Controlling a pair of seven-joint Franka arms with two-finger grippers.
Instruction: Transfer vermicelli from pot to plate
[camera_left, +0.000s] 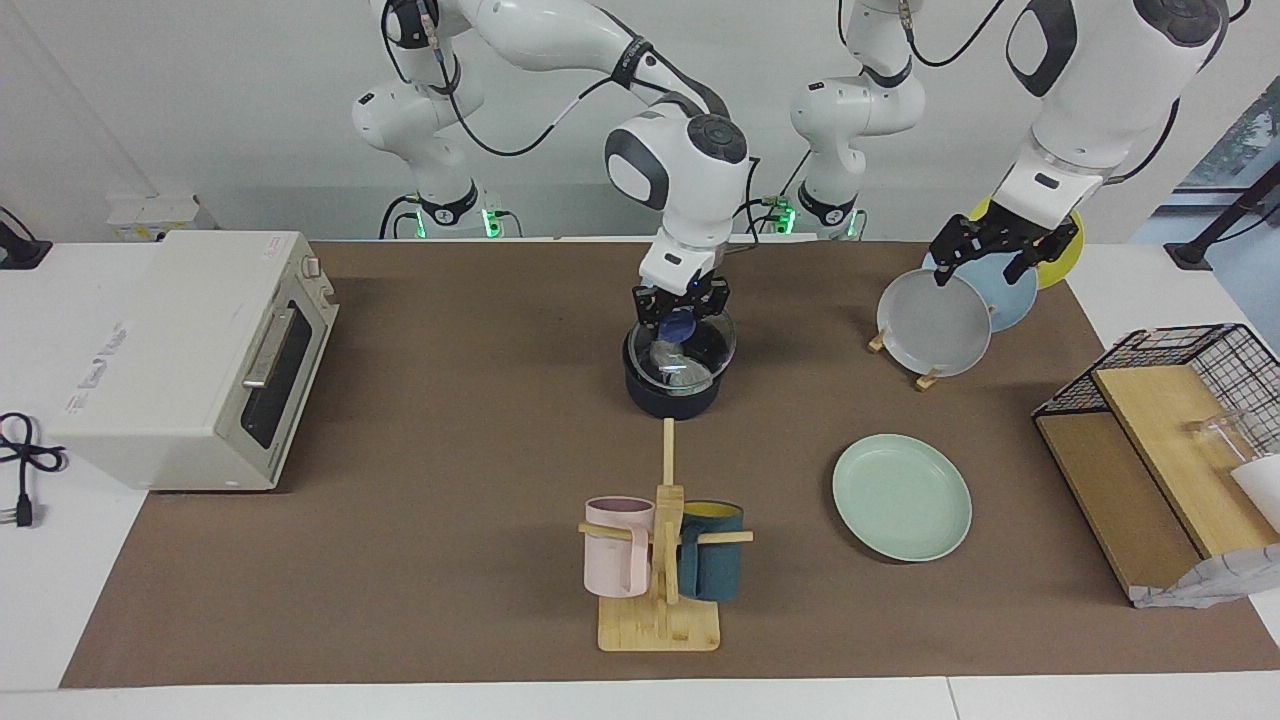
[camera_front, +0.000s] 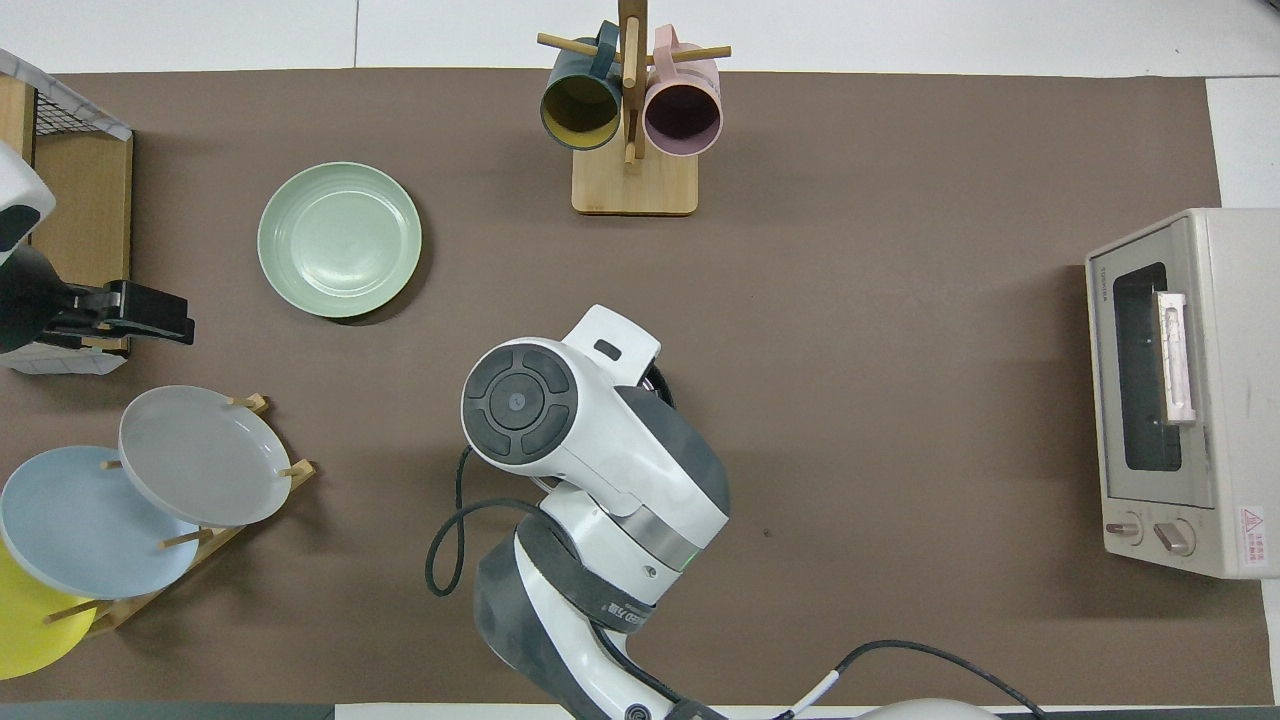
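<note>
The dark navy pot (camera_left: 672, 398) stands mid-table. My right gripper (camera_left: 681, 312) is over it, shut on the blue knob (camera_left: 680, 326) of a clear glass lid (camera_left: 705, 352), which it holds just above the pot's rim. The whitish vermicelli (camera_left: 676, 370) shows through the glass, inside the pot. The pot's handle is hidden. In the overhead view the right arm covers nearly all of the pot (camera_front: 662, 385). The mint-green plate (camera_left: 901, 496) lies empty, farther from the robots, toward the left arm's end; it also shows in the overhead view (camera_front: 339, 239). My left gripper (camera_left: 1000, 250) waits open high beside the plate rack.
A toaster oven (camera_left: 190, 355) stands at the right arm's end. A wooden mug rack (camera_left: 662, 560) with a pink and a teal mug stands farther out than the pot. A rack with a grey plate (camera_left: 933, 323), a wire basket (camera_left: 1170, 420) and a grey-white bag (camera_left: 1210, 580) are at the left arm's end.
</note>
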